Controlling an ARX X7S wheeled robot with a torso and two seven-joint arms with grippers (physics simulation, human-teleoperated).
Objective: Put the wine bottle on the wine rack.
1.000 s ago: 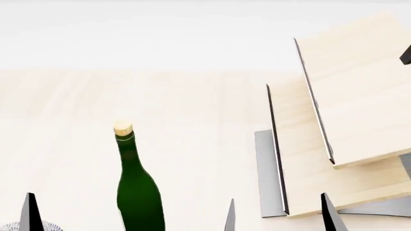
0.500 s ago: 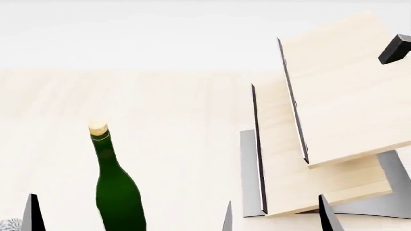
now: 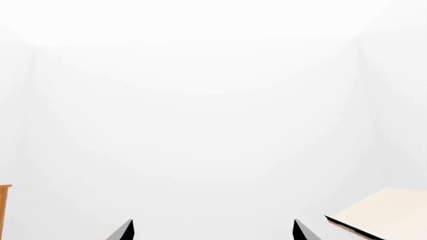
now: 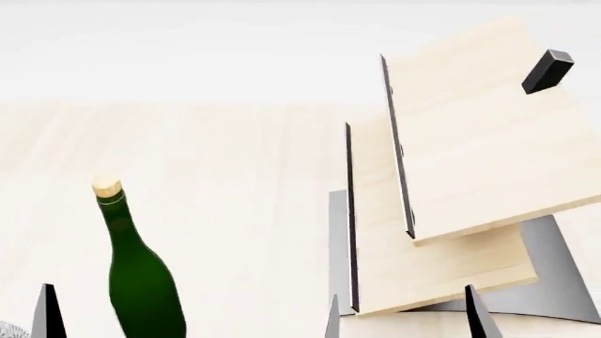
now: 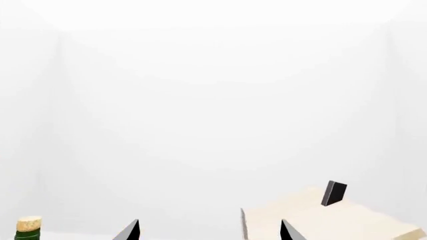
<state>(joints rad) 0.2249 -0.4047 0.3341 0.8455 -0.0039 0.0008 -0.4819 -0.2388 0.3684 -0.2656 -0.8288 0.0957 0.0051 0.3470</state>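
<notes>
The wine bottle stands upright on the pale table at the lower left of the head view, its tan cork on top. That cork also shows beside my right gripper, outside its fingers. The wine rack rises at the right with stepped tilted boards, a black peg and a grey base. My right gripper is open in front of the rack, holding nothing. My left gripper is open and empty; one fingertip shows left of the bottle.
A sliver of a patterned bowl sits at the bottom left corner. A brown wooden edge shows at one side of the left wrist view, and a rack board at the other. A white wall lies behind the table.
In the head view the bottle and the rack have slid leftward, and the black peg has come fully into view. The fingertips keep their places in the frame; both grippers stay open.
</notes>
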